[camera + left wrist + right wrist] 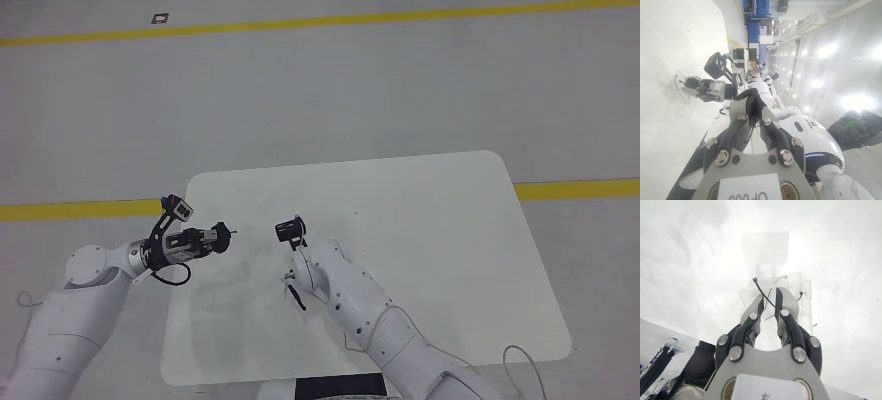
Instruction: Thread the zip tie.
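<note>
A clear plastic box (pixel 807 313) on the white table (pixel 430 230) holds several zip ties. One black zip tie (pixel 761 291) has its head at the far end, and its strap crosses a thinner one between my right gripper's fingers. My right gripper (pixel 770 296) points down into the box and is open, one finger on each side of that strap. The same gripper (pixel 683 89) shows over the box (pixel 680 86) in the left wrist view. My left gripper (pixel 753 100) hovers to the left (pixel 218 238), shut on a thin black zip tie (pixel 752 134).
Another black zip tie (pixel 800 295) and a pale one (pixel 780 278) lie in the far part of the box. The table's right half (pixel 450 270) is bare. The two grippers are well apart.
</note>
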Controlling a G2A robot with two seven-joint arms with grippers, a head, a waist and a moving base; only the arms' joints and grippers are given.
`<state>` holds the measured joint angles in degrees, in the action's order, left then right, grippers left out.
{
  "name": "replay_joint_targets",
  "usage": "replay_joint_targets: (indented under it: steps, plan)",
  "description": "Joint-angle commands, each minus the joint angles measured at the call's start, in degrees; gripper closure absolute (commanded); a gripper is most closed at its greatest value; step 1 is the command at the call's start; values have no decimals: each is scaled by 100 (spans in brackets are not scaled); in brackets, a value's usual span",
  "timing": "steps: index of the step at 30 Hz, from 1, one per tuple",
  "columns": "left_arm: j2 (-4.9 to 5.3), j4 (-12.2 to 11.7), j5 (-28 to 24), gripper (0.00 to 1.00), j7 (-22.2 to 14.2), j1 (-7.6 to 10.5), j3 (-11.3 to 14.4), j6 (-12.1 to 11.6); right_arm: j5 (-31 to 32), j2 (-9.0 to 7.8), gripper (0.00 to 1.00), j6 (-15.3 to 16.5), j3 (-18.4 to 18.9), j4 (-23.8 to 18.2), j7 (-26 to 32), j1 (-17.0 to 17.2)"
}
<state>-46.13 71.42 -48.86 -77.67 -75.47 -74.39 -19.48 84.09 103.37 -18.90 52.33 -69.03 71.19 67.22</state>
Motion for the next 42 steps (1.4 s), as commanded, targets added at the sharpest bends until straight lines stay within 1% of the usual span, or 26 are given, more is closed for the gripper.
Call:
replay_joint_targets:
  steps: [1,2,4,7,11,14,18,20,22,24,25,26,36,37,39,40,42]
  plan:
    - [0,0,0,100,0,0,0,0,-22,5,90,-17,4,83,-68,-31]
    - [0,0,0,100,0,0,0,0,-34,8,99,-31,3,113,-96,-44]
    - [0,0,0,100,0,0,0,0,-50,7,100,-39,10,80,-109,-39]
    - [0,0,0,100,0,0,0,0,16,-15,100,-58,39,-121,-20,42]
    - [0,0,0,100,0,0,0,0,161,-83,100,-52,55,-682,136,293]
    - [0,0,0,100,0,0,0,0,235,-190,100,-54,22,-1185,241,478]
    - [0,0,0,100,0,0,0,0,241,-352,100,-23,-1,-2025,313,792]
    - [0,0,0,100,0,0,0,0,88,-441,100,99,22,-2482,214,984]
    - [0,0,0,100,0,0,0,0,27,-523,100,228,59,-2844,83,1161]
    - [0,0,0,100,0,0,0,0,-222,-582,100,415,92,-3118,-118,1297]
    - [0,0,0,100,0,0,0,0,-366,-611,100,532,121,-3225,-259,1368]
    - [0,0,0,100,0,0,0,0,-598,-645,100,755,154,-3322,-423,1456]
    - [0,0,0,100,0,0,0,0,-600,-648,100,759,159,-3314,-467,1459]
    - [-6,0,24,100,81,-13,24,42,-603,-658,100,728,188,-3321,-687,1491]
    - [-32,-60,-25,100,183,-4,115,238,-729,-688,100,699,230,-3467,-1147,1591]
    - [-42,-130,-6,100,170,17,150,229,-749,-706,100,720,232,-3542,-1328,1633]
    - [-86,-347,-79,100,199,68,267,247,-832,-753,100,801,212,-3704,-1721,1728]
